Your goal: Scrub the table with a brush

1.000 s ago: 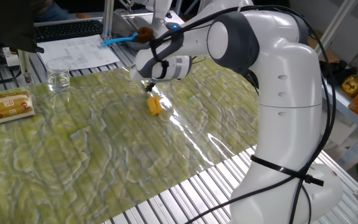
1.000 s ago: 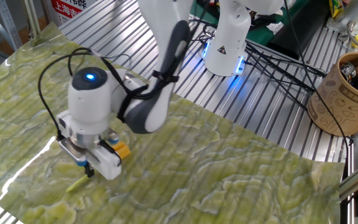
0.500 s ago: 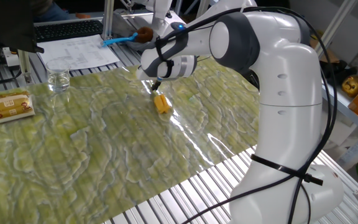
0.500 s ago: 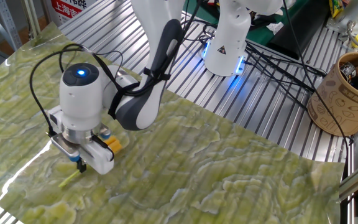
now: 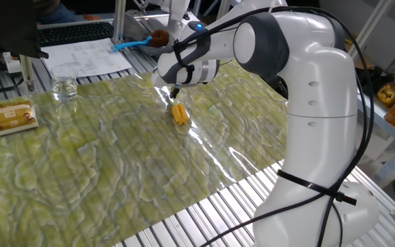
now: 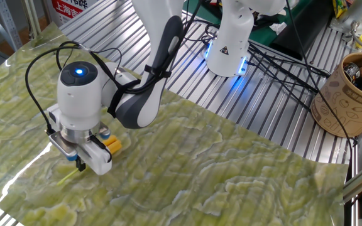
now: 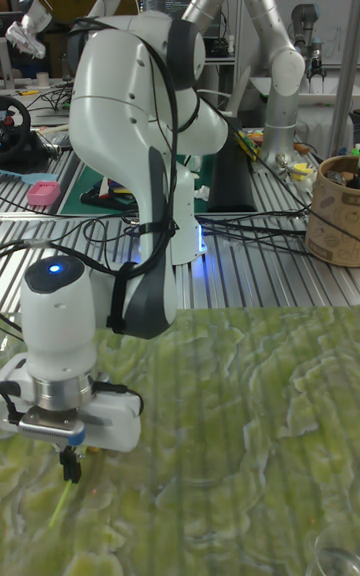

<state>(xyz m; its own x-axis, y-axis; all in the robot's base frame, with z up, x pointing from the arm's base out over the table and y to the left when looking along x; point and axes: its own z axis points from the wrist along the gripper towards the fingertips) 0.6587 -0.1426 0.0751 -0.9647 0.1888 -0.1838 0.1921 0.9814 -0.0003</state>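
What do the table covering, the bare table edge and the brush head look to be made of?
The table covering looks like glossy plastic or vinyl sheet: window glare streaks across it. The bare edge is ribbed silver metal slats. The brush head seems moulded yellow plastic or rubber, ribbed like corn; the exact material is unclear.

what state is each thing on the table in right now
gripper: low over the sheet, shut on the brush handle
brush: held by its thin handle, tilted, yellow head down on the green sheet
table: covered by the glossy marbled sheet, bare metal slats at the edges
glass: upright, looks empty
tan packet: lying flat, closed
blue-handled brush: lying untouched behind the sheet
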